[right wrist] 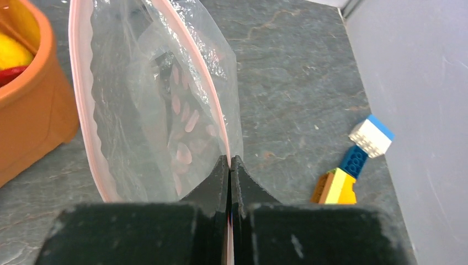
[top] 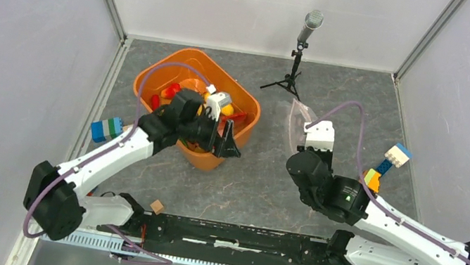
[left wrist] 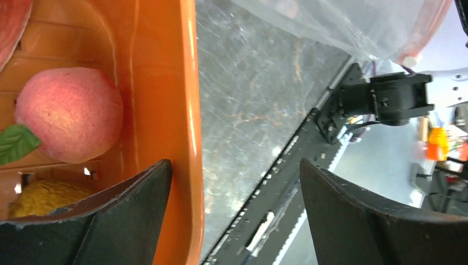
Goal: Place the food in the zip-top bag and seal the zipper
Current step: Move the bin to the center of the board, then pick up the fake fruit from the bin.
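The food lies in the orange basket [top: 250, 106]: red and yellow pieces [top: 169, 91]. The left wrist view shows a pinkish round fruit [left wrist: 69, 113] and a yellow piece [left wrist: 44, 199]. My left gripper [top: 225, 141] [left wrist: 234, 210] is open and empty, astride the basket's near right rim [left wrist: 190, 138], one finger inside and one outside. My right gripper [top: 309, 131] [right wrist: 229, 161] is shut on the mouth edge of the clear dotted zip-top bag [top: 300, 114] [right wrist: 154, 99] and holds it upright with the mouth spread open. The pink zipper strip [right wrist: 79, 99] curves round the mouth.
A microphone on a small tripod [top: 298, 53] stands at the back. Building blocks lie at the right [top: 387, 164] [right wrist: 353, 165] and at the left [top: 106, 128]. A small wooden cube [top: 156, 206] sits near the front rail. Grey walls close in both sides.
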You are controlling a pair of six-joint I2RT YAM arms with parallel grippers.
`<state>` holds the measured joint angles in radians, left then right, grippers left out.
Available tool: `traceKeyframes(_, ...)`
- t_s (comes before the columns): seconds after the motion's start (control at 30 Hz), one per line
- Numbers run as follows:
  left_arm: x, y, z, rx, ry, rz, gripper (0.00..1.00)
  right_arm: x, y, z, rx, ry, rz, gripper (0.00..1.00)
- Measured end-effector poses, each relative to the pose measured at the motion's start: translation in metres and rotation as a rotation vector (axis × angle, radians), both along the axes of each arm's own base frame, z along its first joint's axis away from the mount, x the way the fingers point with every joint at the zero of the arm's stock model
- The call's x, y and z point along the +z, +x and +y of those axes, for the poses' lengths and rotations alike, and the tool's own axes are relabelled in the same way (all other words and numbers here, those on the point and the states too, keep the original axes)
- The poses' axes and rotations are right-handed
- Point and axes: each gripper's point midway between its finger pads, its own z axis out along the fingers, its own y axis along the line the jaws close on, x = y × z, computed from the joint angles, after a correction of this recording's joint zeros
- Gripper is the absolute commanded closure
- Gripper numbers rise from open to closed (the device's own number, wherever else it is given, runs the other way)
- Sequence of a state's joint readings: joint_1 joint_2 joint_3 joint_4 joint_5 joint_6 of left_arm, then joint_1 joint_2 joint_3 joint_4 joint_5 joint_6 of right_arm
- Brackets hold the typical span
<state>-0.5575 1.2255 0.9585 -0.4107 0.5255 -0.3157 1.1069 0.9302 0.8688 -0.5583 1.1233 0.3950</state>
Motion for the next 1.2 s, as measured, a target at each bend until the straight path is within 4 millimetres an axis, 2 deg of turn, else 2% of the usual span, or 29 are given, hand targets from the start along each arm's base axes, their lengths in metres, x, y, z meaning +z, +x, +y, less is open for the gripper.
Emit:
traceKeyframes(0.17, -0.016, -0.032, -0.022, 0.021, -0.07, 0.043, 0.1, 0.003, -0.008, -0.023, -0.046, -0.004, -0.006, 1.0)
traceKeyframes(0.33, -0.017, -0.055, -0.062, -0.035, -0.107, 0.057, 0.13, 0.026, -0.018, -0.051, -0.093, 0.021, -0.049, 1.0)
traceKeyframes(0.4, -0.018, -0.066, -0.08, -0.072, -0.11, 0.064, 0.11, 0.037, -0.019, -0.06, -0.117, 0.015, -0.067, 1.0)
traceKeyframes(0.53, -0.011, -0.071, -0.088, -0.073, -0.092, 0.036, 0.02, 0.046, -0.019, -0.066, -0.139, -0.011, -0.071, 1.0)
traceKeyframes(0.63, 0.008, -0.054, -0.077, 0.009, -0.054, -0.052, 0.0, 0.036, -0.015, -0.061, -0.131, -0.071, -0.038, 1.0)
traceKeyframes(0.7, 0.031, -0.037, -0.057, 0.102, -0.029, -0.162, 0.0, 0.022, -0.011, -0.053, -0.114, -0.117, -0.002, 1.0)
traceKeyframes(0.8, 0.062, -0.013, -0.023, 0.235, -0.019, -0.301, 0.0, -0.014, -0.005, -0.034, -0.065, -0.2, 0.081, 1.0)
traceKeyframes(0.9, 0.071, 0.023, 0.013, 0.373, 0.014, -0.356, 0.0, -0.05, -0.002, -0.019, -0.011, -0.254, 0.163, 1.0)
traceKeyframes(0.97, 0.062, 0.047, 0.03, 0.441, 0.055, -0.346, 0.0, -0.066, -0.002, -0.015, 0.014, -0.256, 0.196, 1.0)
traceKeyframes(1.03, 0.043, 0.068, 0.041, 0.483, 0.117, -0.311, 0.0, -0.075, 0.0, -0.014, 0.023, -0.234, 0.214, 1.0)
traceKeyframes(1.17, -0.026, 0.091, 0.041, 0.447, 0.241, -0.159, 0.0, -0.08, 0.005, -0.016, 0.027, -0.154, 0.212, 1.0)
traceKeyframes(1.2, -0.036, 0.093, 0.04, 0.438, 0.254, -0.131, 0.0, -0.08, 0.006, -0.018, 0.026, -0.131, 0.208, 1.0)
